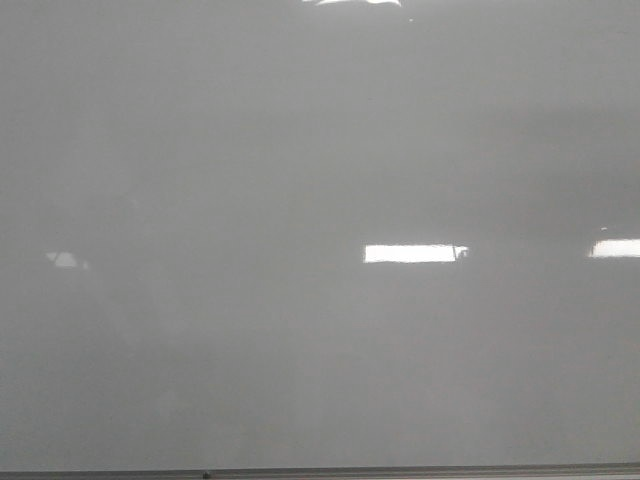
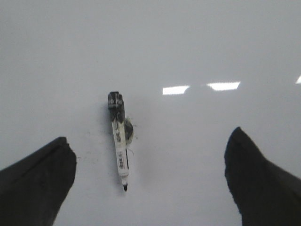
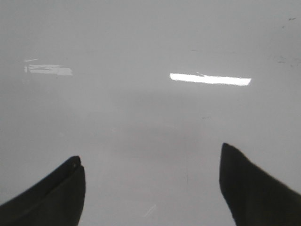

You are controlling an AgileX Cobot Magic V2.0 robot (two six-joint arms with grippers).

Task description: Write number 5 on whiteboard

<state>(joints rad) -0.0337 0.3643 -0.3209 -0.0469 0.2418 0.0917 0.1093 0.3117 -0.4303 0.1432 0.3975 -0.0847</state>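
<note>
The whiteboard (image 1: 300,180) fills the front view, glossy pale grey with a thin dark lower edge. No number 5 shows on it in any view. In the left wrist view a white marker (image 2: 120,141) with a black cap end and bare black tip lies flat on the whiteboard (image 2: 197,42), tip toward the camera. My left gripper (image 2: 149,162) is open and empty, its fingers (image 2: 37,179) wide apart with the marker lying between them, nearer one finger. My right gripper (image 3: 150,174) is open and empty over bare whiteboard (image 3: 141,37). Neither gripper shows in the front view.
Bright rectangular light reflections (image 1: 412,253) lie on the board. A small dark smudge (image 2: 128,129) sits beside the marker. Faint scuff marks (image 3: 282,59) show near one corner in the right wrist view.
</note>
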